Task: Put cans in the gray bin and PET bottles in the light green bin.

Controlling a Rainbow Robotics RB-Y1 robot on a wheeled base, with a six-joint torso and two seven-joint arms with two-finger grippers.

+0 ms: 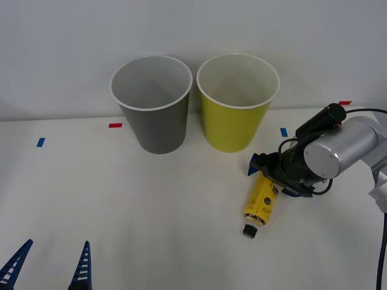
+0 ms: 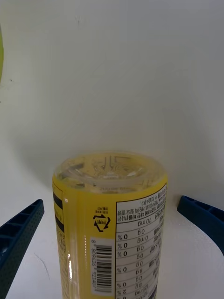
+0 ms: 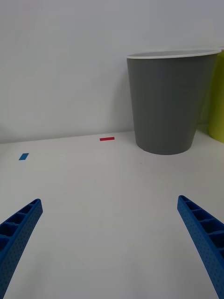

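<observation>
A small PET bottle (image 1: 261,202) with a yellow label and black cap lies on the white table, cap toward me. My right gripper (image 1: 272,178) straddles its base end, open. In the right wrist view the bottle (image 2: 112,219) sits between the blue fingers (image 2: 18,233) with a gap on each side. The light green bin (image 1: 233,121) stands upright behind and to the left of the bottle. Beside it on the left stands the gray bin (image 1: 154,118). My left gripper (image 1: 57,244) rests open at the near left edge, facing the gray bin (image 3: 165,112).
Small tape marks lie on the table: red tape (image 1: 115,125) left of the gray bin, blue tape (image 1: 40,142) farther left, blue tape (image 1: 283,132) right of the green bin. A white wall rises right behind the bins. Bare table spreads across the front and left.
</observation>
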